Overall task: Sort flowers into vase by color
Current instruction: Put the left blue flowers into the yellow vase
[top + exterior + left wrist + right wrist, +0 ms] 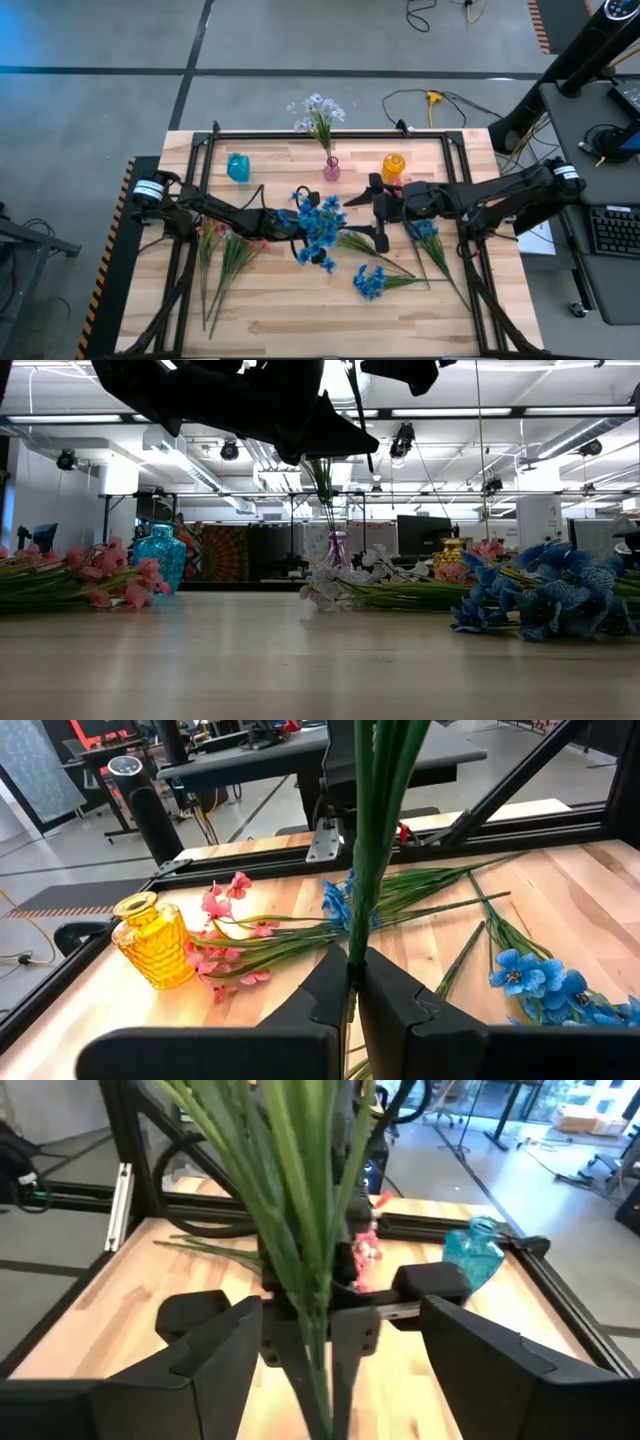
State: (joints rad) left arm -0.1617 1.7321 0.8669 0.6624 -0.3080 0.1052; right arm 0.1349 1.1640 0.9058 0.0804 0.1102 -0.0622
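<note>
Left gripper [290, 222] is clamped on a blue flower spray [320, 228] mid-table in the high view, and we see the right gripper [381, 212] just beside it with fingers spread, holding nothing. From the left wrist we watch the fingers [330, 985] pinching thin green stems [375, 830]. From the right wrist, wide jaws flank those stems [290, 1220]; they look light and bendy, so we'd grip low on the stalks, never the soft blossoms.

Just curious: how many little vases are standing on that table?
3, all along the far edge: a teal vase at left, a pink vase in the middle holding pale flowers, and a yellow vase at right.
</note>
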